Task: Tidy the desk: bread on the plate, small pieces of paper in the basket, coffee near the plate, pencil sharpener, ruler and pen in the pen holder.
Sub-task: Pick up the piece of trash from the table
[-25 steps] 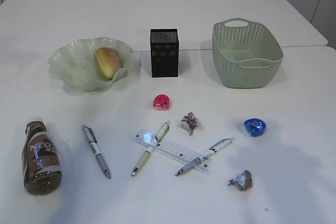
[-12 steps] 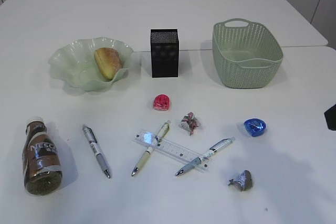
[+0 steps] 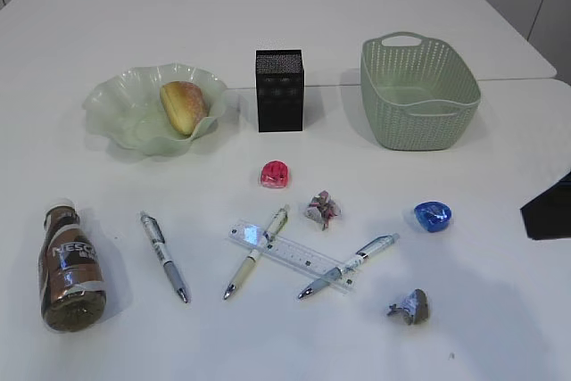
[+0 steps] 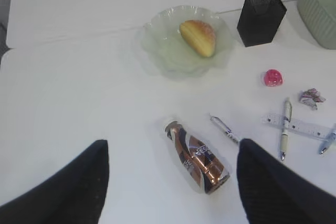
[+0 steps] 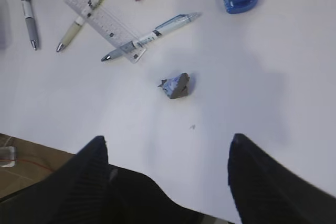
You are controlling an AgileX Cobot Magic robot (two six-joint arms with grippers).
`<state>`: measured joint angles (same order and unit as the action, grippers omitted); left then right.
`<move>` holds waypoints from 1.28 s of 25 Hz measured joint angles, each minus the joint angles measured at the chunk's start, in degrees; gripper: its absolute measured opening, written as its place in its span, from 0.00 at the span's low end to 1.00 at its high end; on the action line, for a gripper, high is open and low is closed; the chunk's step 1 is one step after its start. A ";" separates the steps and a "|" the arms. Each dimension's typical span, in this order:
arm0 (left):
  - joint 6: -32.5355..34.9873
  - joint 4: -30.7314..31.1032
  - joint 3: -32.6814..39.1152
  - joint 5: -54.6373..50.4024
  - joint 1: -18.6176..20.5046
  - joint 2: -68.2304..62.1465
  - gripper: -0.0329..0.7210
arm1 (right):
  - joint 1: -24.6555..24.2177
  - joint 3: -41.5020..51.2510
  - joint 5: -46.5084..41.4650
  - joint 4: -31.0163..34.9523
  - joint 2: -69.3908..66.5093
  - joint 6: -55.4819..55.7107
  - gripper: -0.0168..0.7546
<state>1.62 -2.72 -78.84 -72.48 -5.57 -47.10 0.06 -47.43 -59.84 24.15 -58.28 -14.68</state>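
Two grippers, the left gripper (image 4: 170,182) and right gripper (image 5: 168,174), hang spread wide and empty above the desk (image 3: 285,6). Nearest, the coffee (image 3: 70,267) lies on its side, cap away, long axis near to far. Beyond, the ruler (image 3: 290,255) runs slantwise under two crossing pens; lifting it could drag or roll them. Farther back, the bread (image 3: 183,106) rests in the plate (image 3: 111,100), pointing far-left to near-right, beside the pen holder (image 3: 279,91) and the basket (image 3: 419,91).
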 joint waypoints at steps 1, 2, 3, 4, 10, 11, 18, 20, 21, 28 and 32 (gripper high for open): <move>-0.14 0.00 1.08 -0.09 0.00 2.22 0.75 | 0.00 1.40 0.36 2.78 -0.49 -1.95 0.74; -0.24 0.11 2.13 -0.20 0.00 3.99 0.75 | 0.00 1.98 0.36 4.07 -0.67 -2.86 0.74; -0.24 0.23 2.97 -0.32 0.00 5.28 0.75 | 0.00 2.41 0.41 5.42 -1.16 -3.64 0.74; -0.24 0.22 3.84 -0.32 0.00 6.01 0.75 | 0.00 3.51 0.63 7.87 -2.33 -6.44 0.74; -0.45 -0.34 5.59 -0.40 0.00 6.69 0.75 | 0.00 3.98 2.58 10.16 -7.34 -12.29 0.74; -0.45 -0.34 5.59 -0.40 0.00 6.69 0.75 | 0.00 3.98 2.84 10.28 -8.59 -13.07 0.74; -0.49 1.65 5.59 -0.40 -4.06 6.69 0.74 | 0.00 3.23 3.55 12.48 -16.05 -16.07 0.74; -0.49 3.23 5.59 -0.40 -4.43 6.69 0.74 | 0.00 3.23 4.79 14.68 -17.73 -17.16 0.74; -0.49 3.68 5.59 -0.40 -4.43 6.69 0.74 | 0.00 3.21 6.20 15.74 -18.77 -17.53 0.74; -0.49 4.74 5.59 -0.40 -4.43 6.69 0.74 | 1.10 -0.66 7.90 7.48 -22.86 -16.89 0.74; -0.59 5.47 5.59 -0.40 -4.43 6.69 0.74 | 6.92 -4.54 7.50 -4.71 -25.43 -7.20 0.74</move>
<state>1.03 2.75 -73.25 -72.88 -10.00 -40.41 6.98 -51.97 -52.33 19.44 -83.71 -21.87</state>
